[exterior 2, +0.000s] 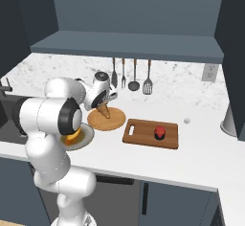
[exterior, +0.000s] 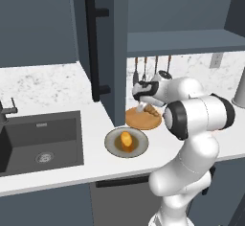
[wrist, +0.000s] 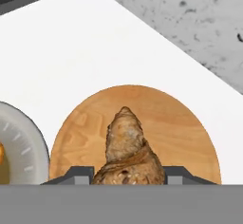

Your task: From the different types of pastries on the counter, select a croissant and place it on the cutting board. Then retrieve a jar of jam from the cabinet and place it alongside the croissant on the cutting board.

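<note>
Sink (exterior: 40,143): far left, set into the counter (exterior: 48,84); we have no business there.
Grey plate (exterior: 114,146): just right of the sink, carrying the bright orange pastry (exterior: 126,139). Not the one we want.
Round wooden plate (wrist: 180,128): beside the grey plate, rims near or touching; we cannot tell which.
Croissant (wrist: 127,147): golden-brown and ridged, over the round wooden plate, tip pointing away from the hand.
Gripper (wrist: 128,174): fingers (wrist: 76,174) sit on either side of the croissant's near end, apparently clamped on it. Whether it is lifted off the plate we cannot tell.
Step in hand: we judge it the croissant pick, first half of the task.
Cutting board (exterior 2: 143,133): to the right of the round plate, apart from it.
Jam jar (exterior 2: 159,132): dark, red top, already standing on the board's right half.
Next move: we would lift clear of the round plate, carry right, and set down on the bare left half of the board, keeping off the jar.
Cabinet (exterior: 98,38): door with long black handle (exterior: 93,50), upper left.
</note>
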